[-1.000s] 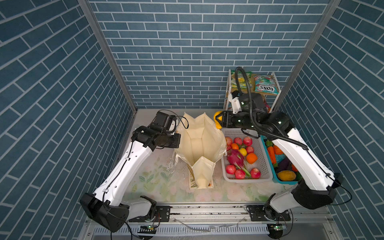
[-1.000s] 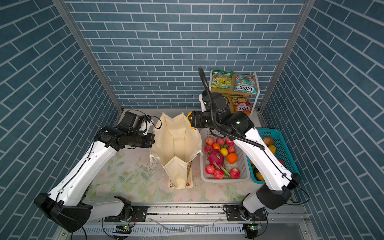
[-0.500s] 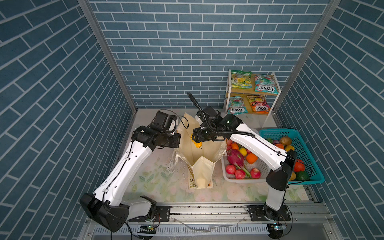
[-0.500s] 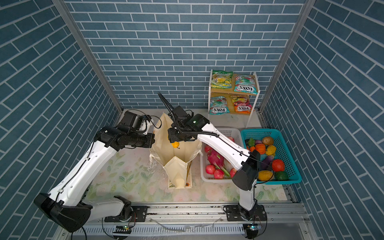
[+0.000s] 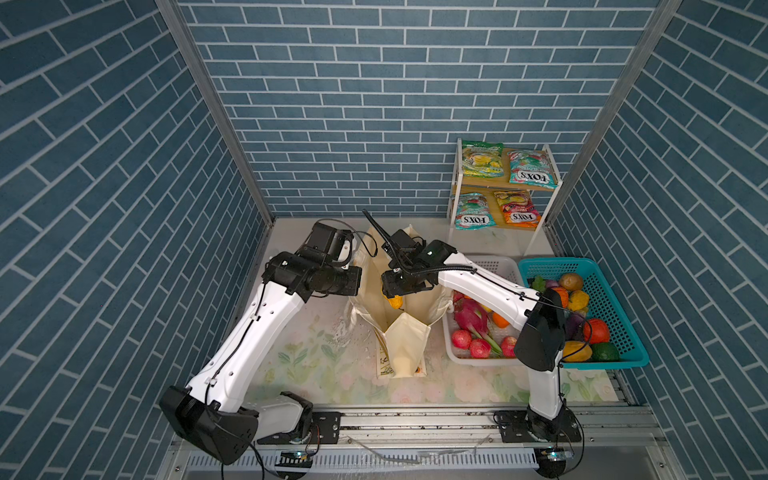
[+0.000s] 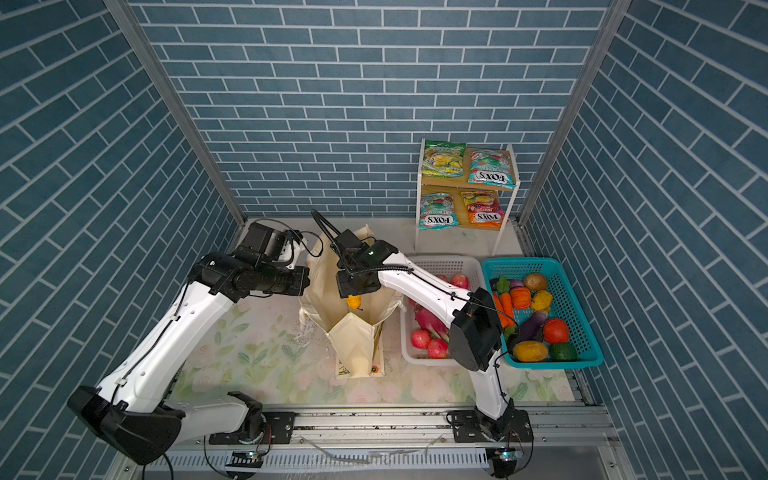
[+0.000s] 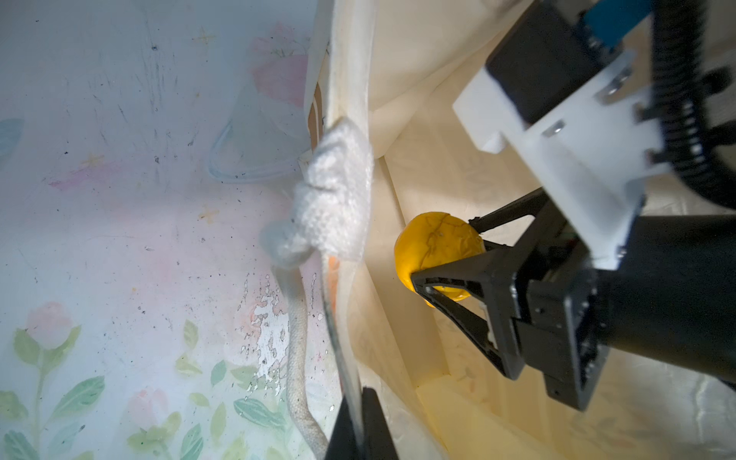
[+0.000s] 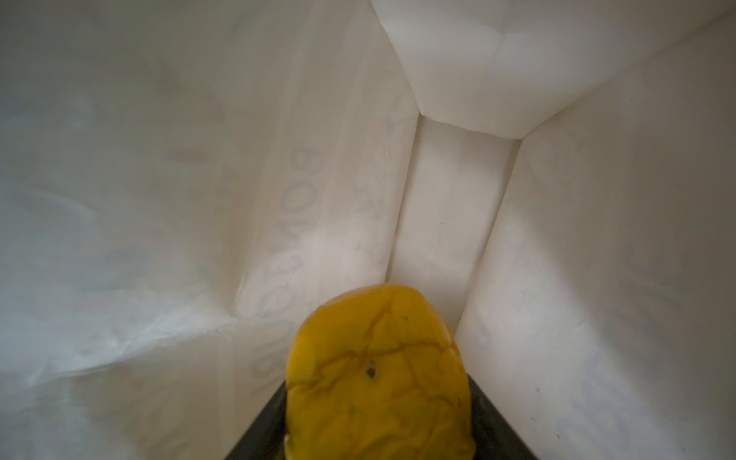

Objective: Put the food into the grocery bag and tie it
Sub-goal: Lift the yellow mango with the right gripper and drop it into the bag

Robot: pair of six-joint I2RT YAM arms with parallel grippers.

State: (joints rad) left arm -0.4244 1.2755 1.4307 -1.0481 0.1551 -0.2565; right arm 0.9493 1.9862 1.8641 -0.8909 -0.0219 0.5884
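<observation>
Right end effector grips a yellow fruit inside the mouth of the grocery bag.
Left end effector, jaws together, pinches its rim; the bag stands open on the tabletop. Both wrist views show its cream floor below the wrinkled fruit.

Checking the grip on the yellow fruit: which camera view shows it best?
Left wrist view: the yellow fruit sits side-on in the right pincer, inside the bag. Right wrist view crops it; both top views show a small yellow spot.
</observation>
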